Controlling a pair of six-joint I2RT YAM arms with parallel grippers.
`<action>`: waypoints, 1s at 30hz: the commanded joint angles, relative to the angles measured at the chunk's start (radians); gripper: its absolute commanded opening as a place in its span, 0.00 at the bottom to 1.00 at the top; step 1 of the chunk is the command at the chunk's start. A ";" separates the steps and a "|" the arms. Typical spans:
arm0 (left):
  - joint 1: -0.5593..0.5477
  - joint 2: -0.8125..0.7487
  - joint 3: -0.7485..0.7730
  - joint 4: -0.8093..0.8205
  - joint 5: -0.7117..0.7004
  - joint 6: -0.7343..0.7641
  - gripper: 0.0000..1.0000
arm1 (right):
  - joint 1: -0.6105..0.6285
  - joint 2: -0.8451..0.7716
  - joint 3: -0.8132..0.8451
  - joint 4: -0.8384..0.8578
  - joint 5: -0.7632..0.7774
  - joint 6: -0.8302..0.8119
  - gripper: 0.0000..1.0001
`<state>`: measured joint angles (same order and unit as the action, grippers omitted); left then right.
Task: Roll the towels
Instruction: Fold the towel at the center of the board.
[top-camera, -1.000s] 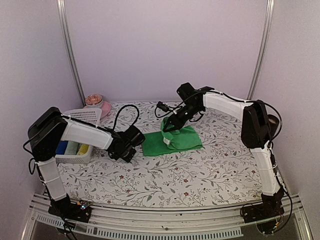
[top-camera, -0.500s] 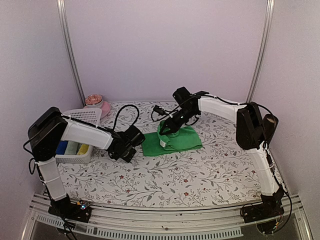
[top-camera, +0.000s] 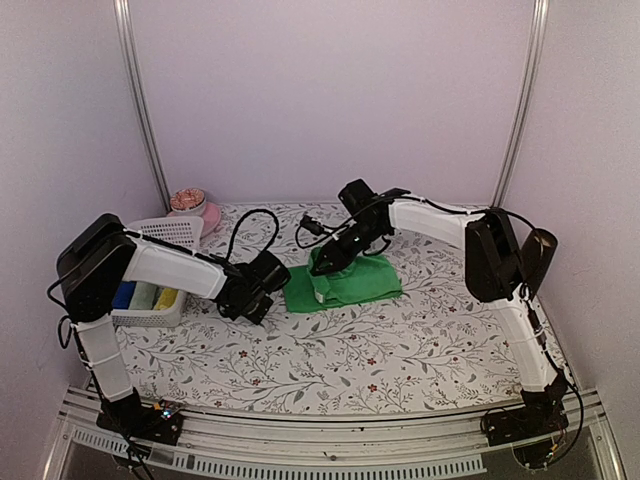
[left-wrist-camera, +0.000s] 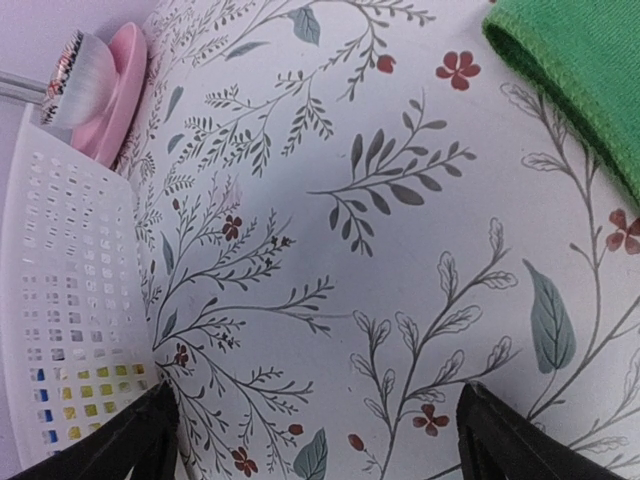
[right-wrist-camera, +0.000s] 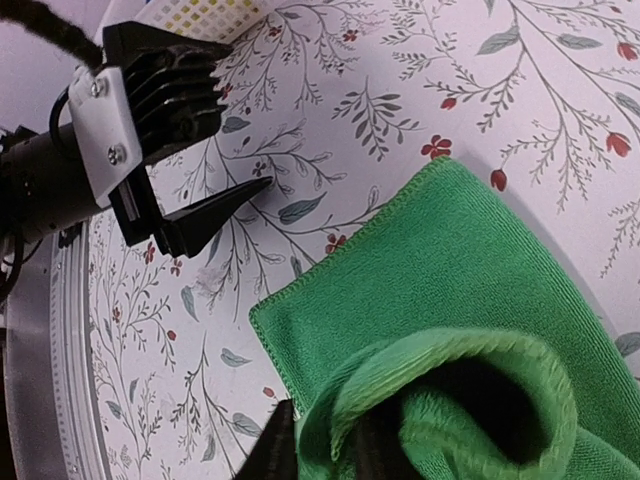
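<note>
The bright green towel (top-camera: 345, 284) lies in the middle of the flowered table, its far edge folded over and lifted. My right gripper (top-camera: 322, 265) is opening to let go of that folded edge of the green towel (right-wrist-camera: 470, 300) over the flat part. My left gripper (top-camera: 252, 310) is open and empty, low over the table just left of the towel's near corner (left-wrist-camera: 590, 70). It also shows in the right wrist view (right-wrist-camera: 215, 215). A yellow-lime cloth (top-camera: 165, 297) lies in the basket.
A white mesh basket (top-camera: 165, 235) stands at the left with blue and yellow cloths inside; it also shows in the left wrist view (left-wrist-camera: 60, 300). A white bowl (top-camera: 208, 213) on a pink plate sits behind it. Metal posts rise at the back corners.
My right gripper has carried the folded green towel edge leftward and toward the near side, rolling it further over the flat part. The left arm has not moved.
</note>
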<state>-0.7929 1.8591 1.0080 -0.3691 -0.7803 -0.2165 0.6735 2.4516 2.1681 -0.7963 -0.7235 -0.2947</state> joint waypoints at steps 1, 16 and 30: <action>0.010 0.032 0.005 -0.001 0.030 -0.002 0.97 | 0.014 0.022 0.022 0.018 -0.066 0.005 0.35; 0.022 -0.125 0.129 -0.001 0.219 0.037 0.97 | -0.042 -0.262 -0.108 -0.040 -0.016 -0.097 0.59; 0.220 0.149 0.407 0.125 0.870 0.198 0.76 | -0.271 -0.324 -0.498 0.102 0.139 -0.063 0.33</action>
<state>-0.6235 1.8999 1.3510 -0.2600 -0.1089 -0.0784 0.4232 2.0865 1.6886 -0.7349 -0.6193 -0.3737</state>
